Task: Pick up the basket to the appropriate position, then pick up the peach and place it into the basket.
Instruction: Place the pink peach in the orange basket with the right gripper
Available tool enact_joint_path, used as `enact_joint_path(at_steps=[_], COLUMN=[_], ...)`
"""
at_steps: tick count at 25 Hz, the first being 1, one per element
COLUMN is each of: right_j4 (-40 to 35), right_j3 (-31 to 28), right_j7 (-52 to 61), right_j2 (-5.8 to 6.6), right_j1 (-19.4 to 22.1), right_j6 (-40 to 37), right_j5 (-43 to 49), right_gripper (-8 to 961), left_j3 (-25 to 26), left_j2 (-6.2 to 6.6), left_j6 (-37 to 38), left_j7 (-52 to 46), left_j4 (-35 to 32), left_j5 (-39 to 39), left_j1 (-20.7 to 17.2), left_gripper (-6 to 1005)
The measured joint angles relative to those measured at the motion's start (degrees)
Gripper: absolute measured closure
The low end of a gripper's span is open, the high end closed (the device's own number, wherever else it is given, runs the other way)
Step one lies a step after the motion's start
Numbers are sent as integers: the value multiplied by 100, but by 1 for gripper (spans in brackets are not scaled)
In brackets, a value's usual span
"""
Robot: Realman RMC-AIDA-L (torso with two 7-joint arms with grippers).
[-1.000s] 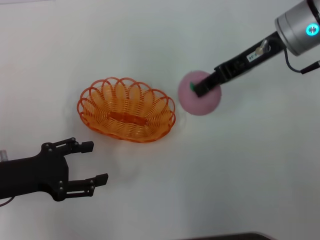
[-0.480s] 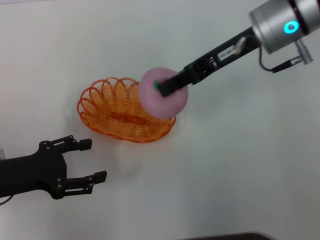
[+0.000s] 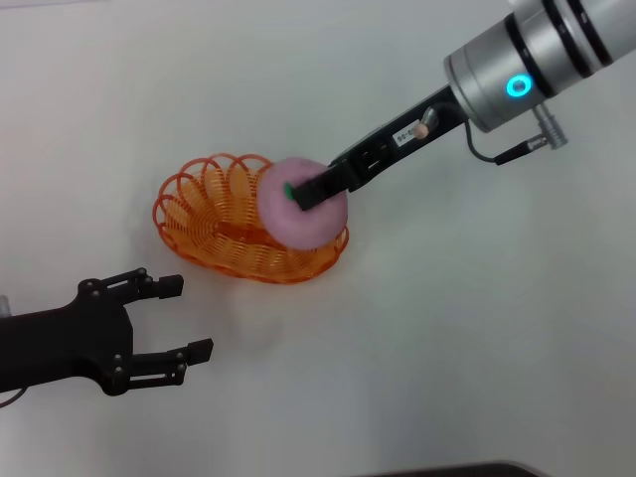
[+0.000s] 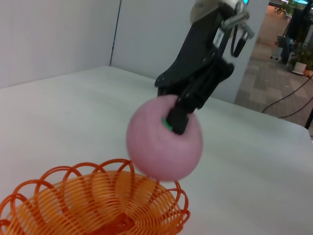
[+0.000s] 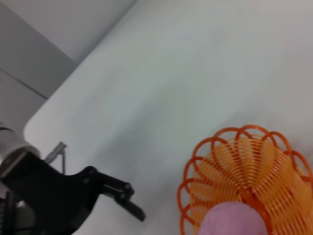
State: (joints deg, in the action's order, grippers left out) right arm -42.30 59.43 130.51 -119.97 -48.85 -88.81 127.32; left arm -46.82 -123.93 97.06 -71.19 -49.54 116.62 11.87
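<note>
From the head camera, the right gripper (image 3: 310,189) is clamped on the peach (image 3: 301,204), holding it over the right part of the orange basket (image 3: 214,214); whether the fruit touches the wire cannot be told here. The left gripper (image 3: 179,320) sits low on the robot's left, apart from the basket, with its fingers spread wide and nothing between them. The basket rests on a plain white table (image 3: 477,328). In the left wrist view, the peach (image 4: 164,138) hangs just above the basket's scalloped rim (image 4: 122,169), pinched by the right gripper (image 4: 178,120); beyond the table edge are a pale wall and a floor with cables. In the right wrist view, the peach (image 5: 234,220) shows over the basket (image 5: 230,161), with the left gripper (image 5: 122,198) off to one side on the table (image 5: 161,73).
</note>
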Motion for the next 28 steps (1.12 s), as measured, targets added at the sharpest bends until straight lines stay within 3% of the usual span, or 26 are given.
enact_joint_path(at_steps=[9,18,28], right_j4=[354,456,405], right_j3=[145,172,50], right_j7=[-213,-448,-1063], right_j2=[-19,-1,20], right_j1=[-80,-28,150], right_j6=[481,568,512], right_j5=[-120,-369,-465], right_gripper=[797,570,113], left_j3=[-3,15,15], left_j2=[0,0,9], left_j6=[67,66,71], left_j7=[-1,-8,-38], left_j4=[5,6,5], left_j5=[0,1,19], left_j1=[8,15,24], left_gripper=[145,146,146])
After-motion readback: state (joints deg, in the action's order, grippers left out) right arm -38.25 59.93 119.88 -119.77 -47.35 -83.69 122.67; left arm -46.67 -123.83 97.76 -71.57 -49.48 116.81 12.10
